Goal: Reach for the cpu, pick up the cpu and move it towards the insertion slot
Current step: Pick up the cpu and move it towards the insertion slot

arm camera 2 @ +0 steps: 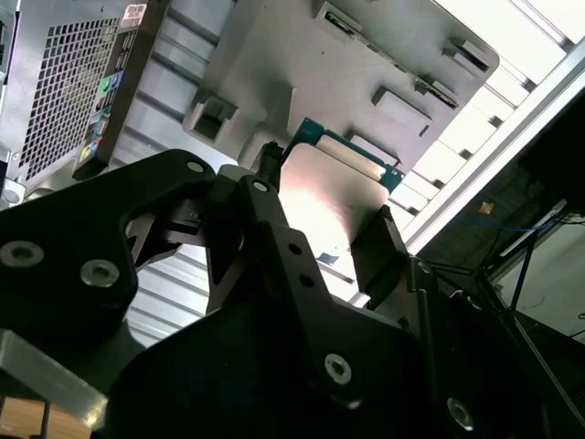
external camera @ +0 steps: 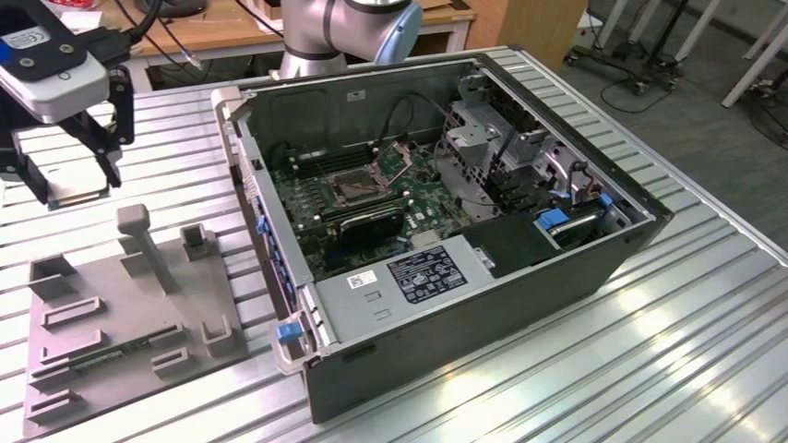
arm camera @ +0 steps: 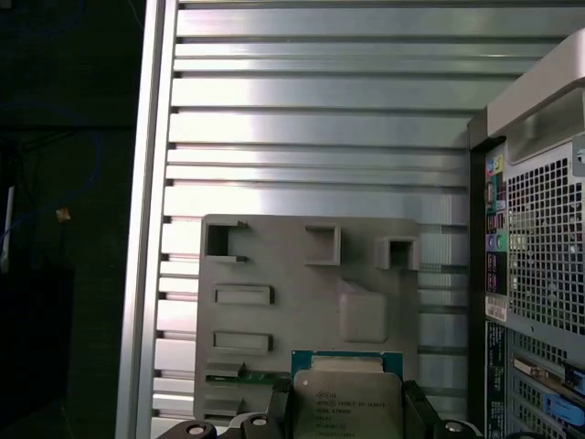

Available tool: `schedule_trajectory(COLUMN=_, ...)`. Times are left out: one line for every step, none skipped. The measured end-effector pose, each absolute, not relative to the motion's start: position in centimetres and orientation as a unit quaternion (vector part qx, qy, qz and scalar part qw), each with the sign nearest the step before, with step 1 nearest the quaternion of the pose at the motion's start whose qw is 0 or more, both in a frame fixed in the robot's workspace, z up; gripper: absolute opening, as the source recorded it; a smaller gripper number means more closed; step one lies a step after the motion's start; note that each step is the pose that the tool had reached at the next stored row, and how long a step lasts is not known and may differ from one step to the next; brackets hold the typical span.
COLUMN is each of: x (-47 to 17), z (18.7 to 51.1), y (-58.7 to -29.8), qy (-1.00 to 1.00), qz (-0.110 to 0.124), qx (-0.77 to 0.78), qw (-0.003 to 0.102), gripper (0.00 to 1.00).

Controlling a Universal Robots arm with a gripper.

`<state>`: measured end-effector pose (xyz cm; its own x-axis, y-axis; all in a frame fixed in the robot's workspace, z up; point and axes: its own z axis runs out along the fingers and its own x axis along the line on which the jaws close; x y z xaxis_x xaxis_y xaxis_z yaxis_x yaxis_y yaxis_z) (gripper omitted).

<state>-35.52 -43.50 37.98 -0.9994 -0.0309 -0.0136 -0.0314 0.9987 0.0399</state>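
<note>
My gripper (external camera: 77,187) hangs above the table at the exterior view's far left, beyond the grey tray (external camera: 111,314) and well away from the open computer case. In both wrist views its black fingers (arm camera: 280,402) are shut on opposite edges of the cpu (arm camera: 347,407), a silvery square chip with a green rim. The cpu (arm camera 2: 334,197) is lifted clear of the tray (arm camera: 311,293). The insertion slot (external camera: 349,185), a square socket with a metal frame and dark centre, lies on the green motherboard inside the case.
The case (external camera: 493,277) lies on its side with tall walls, a drive cage (external camera: 493,138) and a power supply (external camera: 407,277) around the board. Posts (external camera: 138,240) stand up from the tray. The slatted metal table (external camera: 689,351) ends at an edge (arm camera: 146,229) beside the tray.
</note>
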Motion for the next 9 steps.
schedule_trajectory(x=-35.41, z=37.98, y=-43.5, qy=1.0, qz=0.02, qx=-0.016, qw=0.007, gripper=0.55)
schedule_trajectory(x=-35.31, z=37.98, y=-43.5, qy=1.0, qz=0.02, qx=-0.016, qw=0.007, gripper=0.55)
schedule_trajectory(x=-35.21, z=37.98, y=-43.5, qy=1.0, qz=0.02, qx=-0.016, qw=0.007, gripper=0.55)
schedule_trajectory(x=-35.11, z=37.98, y=-43.5, qy=1.0, qz=0.02, qx=-0.016, qw=0.006, gripper=0.55)
schedule_trajectory(x=-35.02, z=37.99, y=-43.5, qy=1.0, qz=0.02, qx=-0.016, qw=0.006, gripper=0.55)
schedule_trajectory(x=-34.9, z=37.98, y=-43.5, qy=1.0, qz=0.02, qx=-0.016, qw=0.006, gripper=0.55)
schedule_trajectory(x=-34.8, z=37.98, y=-43.5, qy=1.0, qz=0.02, qx=-0.016, qw=0.006, gripper=0.55)
schedule_trajectory(x=-34.71, z=37.98, y=-43.5, qy=1.0, qz=0.02, qx=-0.016, qw=0.006, gripper=0.55)
schedule_trajectory(x=-34.62, z=37.99, y=-43.5, qy=1.0, qz=0.02, qx=-0.016, qw=0.006, gripper=0.55)
